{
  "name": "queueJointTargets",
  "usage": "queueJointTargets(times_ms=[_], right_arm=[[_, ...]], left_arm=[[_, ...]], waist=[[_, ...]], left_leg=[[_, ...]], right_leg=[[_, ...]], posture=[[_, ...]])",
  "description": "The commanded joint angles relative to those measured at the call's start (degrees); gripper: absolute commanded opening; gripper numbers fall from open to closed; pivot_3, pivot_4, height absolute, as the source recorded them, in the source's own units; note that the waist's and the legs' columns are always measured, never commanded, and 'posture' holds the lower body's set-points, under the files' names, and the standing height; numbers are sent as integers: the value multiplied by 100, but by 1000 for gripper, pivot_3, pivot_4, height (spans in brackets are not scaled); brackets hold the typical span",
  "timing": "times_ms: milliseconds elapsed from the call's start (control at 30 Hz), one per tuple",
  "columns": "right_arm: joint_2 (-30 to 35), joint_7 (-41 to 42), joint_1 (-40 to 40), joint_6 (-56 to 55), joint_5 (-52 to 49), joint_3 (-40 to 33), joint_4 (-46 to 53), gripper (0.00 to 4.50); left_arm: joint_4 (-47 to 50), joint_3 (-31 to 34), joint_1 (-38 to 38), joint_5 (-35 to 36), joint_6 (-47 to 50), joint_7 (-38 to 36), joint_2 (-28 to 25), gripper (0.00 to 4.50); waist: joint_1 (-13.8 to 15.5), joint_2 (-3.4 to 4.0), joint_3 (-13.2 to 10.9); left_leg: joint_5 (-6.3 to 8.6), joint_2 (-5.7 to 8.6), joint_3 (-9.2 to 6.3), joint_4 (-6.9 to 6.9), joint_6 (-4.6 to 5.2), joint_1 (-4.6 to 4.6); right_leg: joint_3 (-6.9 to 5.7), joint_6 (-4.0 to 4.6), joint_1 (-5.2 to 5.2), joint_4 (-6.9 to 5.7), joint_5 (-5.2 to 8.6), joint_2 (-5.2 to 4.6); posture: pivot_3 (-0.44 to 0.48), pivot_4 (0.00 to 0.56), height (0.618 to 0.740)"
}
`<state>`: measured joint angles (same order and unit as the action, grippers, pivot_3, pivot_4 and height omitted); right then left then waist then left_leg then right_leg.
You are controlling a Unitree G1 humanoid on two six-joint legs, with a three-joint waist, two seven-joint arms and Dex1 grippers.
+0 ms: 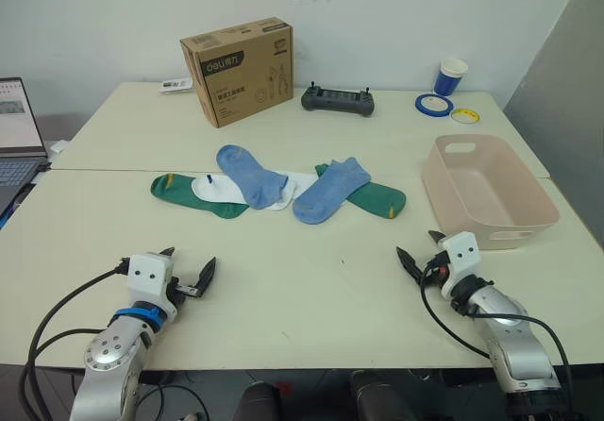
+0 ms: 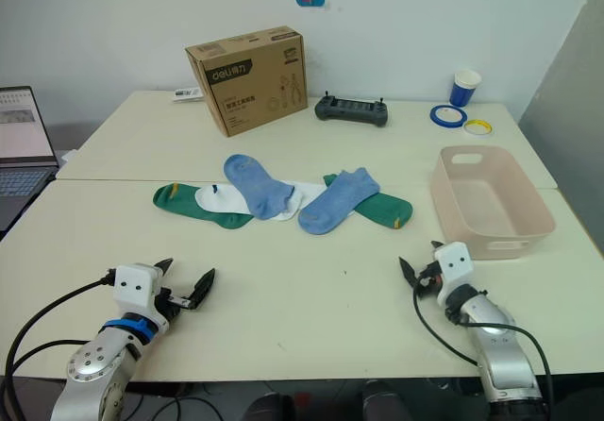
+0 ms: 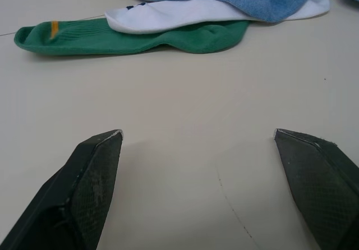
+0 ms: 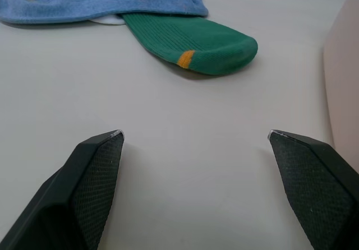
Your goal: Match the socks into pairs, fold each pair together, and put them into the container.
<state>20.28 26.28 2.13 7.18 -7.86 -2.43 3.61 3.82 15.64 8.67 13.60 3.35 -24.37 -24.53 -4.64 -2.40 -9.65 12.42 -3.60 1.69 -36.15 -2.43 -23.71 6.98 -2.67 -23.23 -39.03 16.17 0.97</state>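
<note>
Six socks were expected, but five could be made out with confidence in the overlapping heap mid-table: left green sock [image 1: 193, 197] with the yellow toe mark, white sock [image 1: 226, 189] on top of it, left blue sock [image 1: 250, 174] over that, right blue sock [image 1: 330, 190], and right green sock [image 1: 377, 197]; a second white one possibly lay hidden under the blues. The container [image 1: 488, 193] sat empty at about 3 o'clock from the heap, well apart from it.

Step in hand, as judged: first reach, nothing yet sorted. Best approach seemed to be lifting the two blue socks off first, since they lay uppermost; pinch one layer only at a free cuff or toe, so the white sock beneath does not drag along.

Left gripper [image 1: 189, 275] hovered low over the table at roughly 7 o'clock from the heap, fingers spread wide and empty, pointing toward the left green sock. Right gripper [image 1: 423, 248] sat at about 5 o'clock, jaws likewise parted and holding nothing, aimed at the right green sock's toe, just beside the container's near corner.
</note>
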Motion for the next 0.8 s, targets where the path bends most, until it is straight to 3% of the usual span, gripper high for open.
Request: queueJointTargets(times_ms=[33,333,600,800], right_arm=[[99,169,43,122,-156,3,484,4430],[440,1145,653,847,-585,534,1105,4430],[324,1134,1109,757,-427,788,1069,4430],[230,993,1069,717,-319,872,1072,4430]], left_arm=[[89,95,77,-2,-22,-19,-55,4500],[257,146,-47,390,91,-481,-244,4500],[-113,-342,-1468,237,452,-867,-583,4500],[-918,-958,-2562,-132,305,-900,-321,4500]], waist=[[0,0,0],[-9,1,-1],[148,-6,-1],[161,-6,-1]], left_leg=[[0,0,0,0,0,0],[0,0,1,0,0,0],[0,4,-12,-4,0,-8],[0,5,-14,-3,0,-13]], right_leg=[[0,0,0,0,0,0],[1,0,-1,0,0,0],[-11,0,2,4,0,2],[-12,12,0,4,-8,5]], posture=[[0,150,740],[0,150,740],[0,150,740],[0,150,740]])
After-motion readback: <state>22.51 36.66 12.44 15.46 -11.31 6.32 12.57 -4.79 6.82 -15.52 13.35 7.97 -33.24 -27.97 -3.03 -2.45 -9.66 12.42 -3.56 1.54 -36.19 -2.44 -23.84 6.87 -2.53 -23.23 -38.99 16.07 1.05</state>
